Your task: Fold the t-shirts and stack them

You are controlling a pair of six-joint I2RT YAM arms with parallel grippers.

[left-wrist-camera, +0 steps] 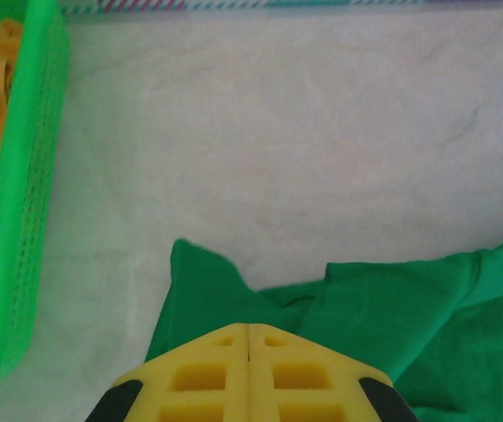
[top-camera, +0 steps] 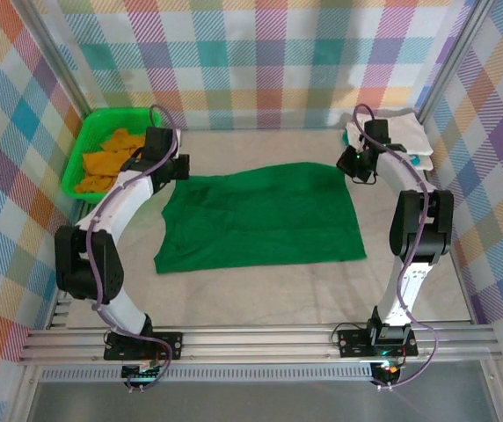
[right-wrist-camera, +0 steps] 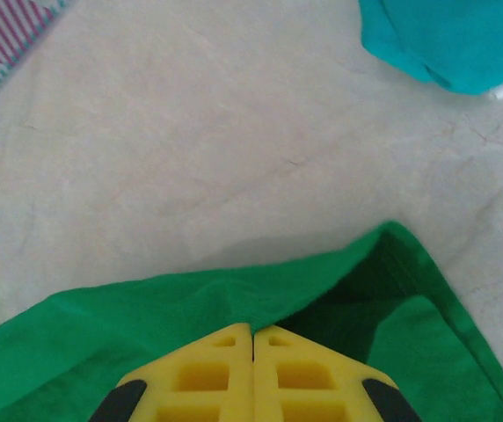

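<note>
Your dark green t-shirt [top-camera: 260, 215] lies flat mid-table, soft, light and prone to slump, so take it by its far corners, where your left gripper [left-wrist-camera: 249, 338] and right gripper [right-wrist-camera: 252, 332], both closed tight, seem to pinch it, while the green basket [top-camera: 74, 163] at far left holds a crumpled orange t-shirt [top-camera: 111, 158].

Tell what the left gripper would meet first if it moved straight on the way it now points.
Probably the green t-shirt, right in front of the left gripper; beyond lies bare table. Depth is unclear.
</note>
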